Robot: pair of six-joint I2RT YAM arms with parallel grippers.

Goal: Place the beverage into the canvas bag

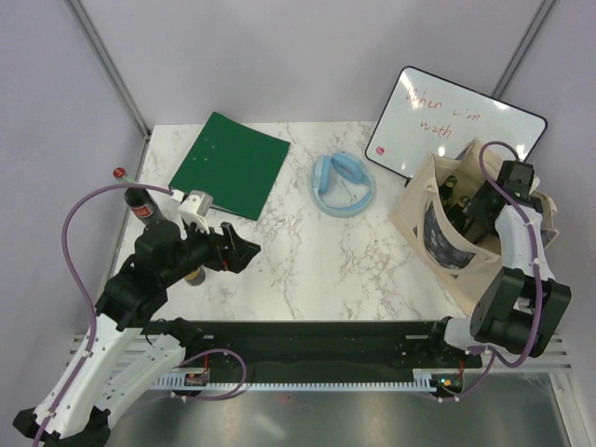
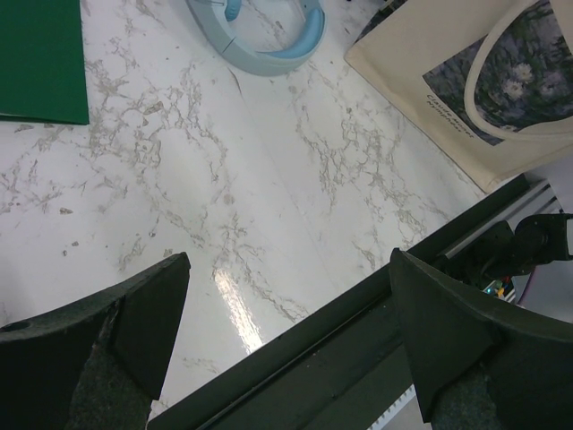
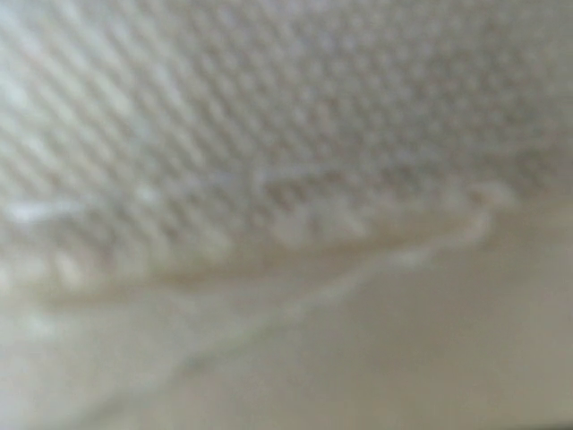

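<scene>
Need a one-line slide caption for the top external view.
Right arm reaches into the canvas bag; open left gripper hovers over the marble table, a dark bottle at its left edge.

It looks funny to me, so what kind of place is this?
Probably a robot test lab: two robot arms bolted at a marble-patterned table, plain grey screens around it, a whiteboard at the back.

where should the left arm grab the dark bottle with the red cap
Probably around the bottle body, just below the neck, with the open left gripper held level and coming from the table's middle: it seems to stand upright at the left edge, cap up.
</scene>
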